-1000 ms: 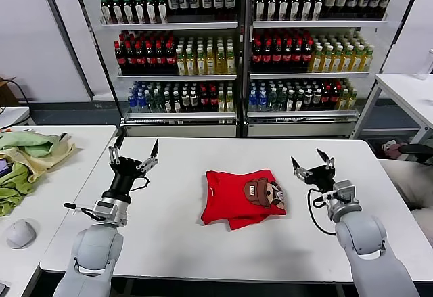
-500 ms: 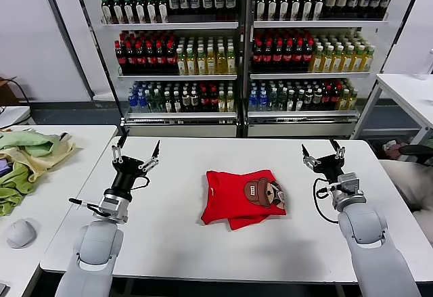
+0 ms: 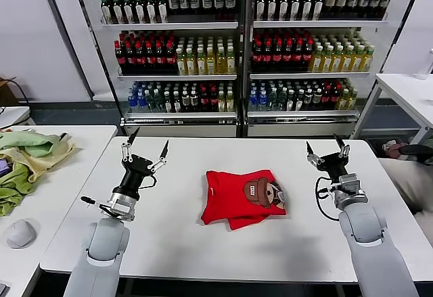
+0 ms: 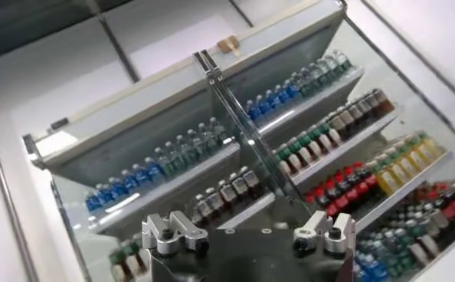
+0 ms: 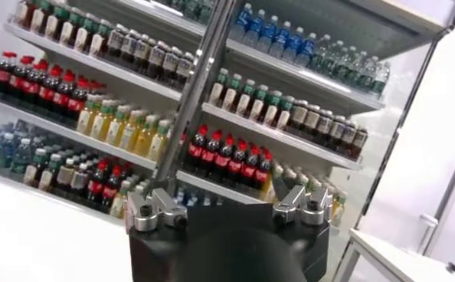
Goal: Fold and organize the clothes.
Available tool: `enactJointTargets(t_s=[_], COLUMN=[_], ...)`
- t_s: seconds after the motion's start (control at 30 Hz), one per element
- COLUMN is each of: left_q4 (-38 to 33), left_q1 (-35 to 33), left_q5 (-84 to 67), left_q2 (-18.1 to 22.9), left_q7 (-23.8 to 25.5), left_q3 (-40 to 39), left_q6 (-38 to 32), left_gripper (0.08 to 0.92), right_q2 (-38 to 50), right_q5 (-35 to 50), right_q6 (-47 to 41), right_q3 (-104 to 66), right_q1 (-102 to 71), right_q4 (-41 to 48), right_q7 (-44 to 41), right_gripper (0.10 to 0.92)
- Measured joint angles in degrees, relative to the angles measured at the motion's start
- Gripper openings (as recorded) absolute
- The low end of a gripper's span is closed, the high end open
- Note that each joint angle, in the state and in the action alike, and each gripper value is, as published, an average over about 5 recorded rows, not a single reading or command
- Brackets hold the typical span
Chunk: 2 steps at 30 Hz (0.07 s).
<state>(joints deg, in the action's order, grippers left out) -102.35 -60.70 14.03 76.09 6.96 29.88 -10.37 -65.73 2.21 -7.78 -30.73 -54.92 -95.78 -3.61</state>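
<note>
Red T-shirt [image 3: 242, 198] only in head view.

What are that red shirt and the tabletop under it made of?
The red T-shirt looks like soft matte knit fabric, likely cotton: it folds limply and creases. The table seems a smooth white laminate or painted board, flat with faint sheen.

The red T-shirt [image 3: 242, 197] lies folded flat mid-table, its brown-and-white cartoon print facing up on the right half.
</note>
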Motion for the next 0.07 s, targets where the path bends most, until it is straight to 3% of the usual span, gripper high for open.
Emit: enactJointTargets(t_s=[0.07], left_q4=[0.1], left_q1=[-0.1], left_q5=[-0.8], left_q2=[0.0], left_q7=[0.4], left_q3=[0.0], left_q6=[0.0], left_gripper=[0.823], right_q2=[-0.1], right_q5=[0.0], right_q6=[0.2], right_q3=[0.0], right_q1=[0.2], right_q4=[0.2], right_q7=[0.1], right_gripper=[0.823])
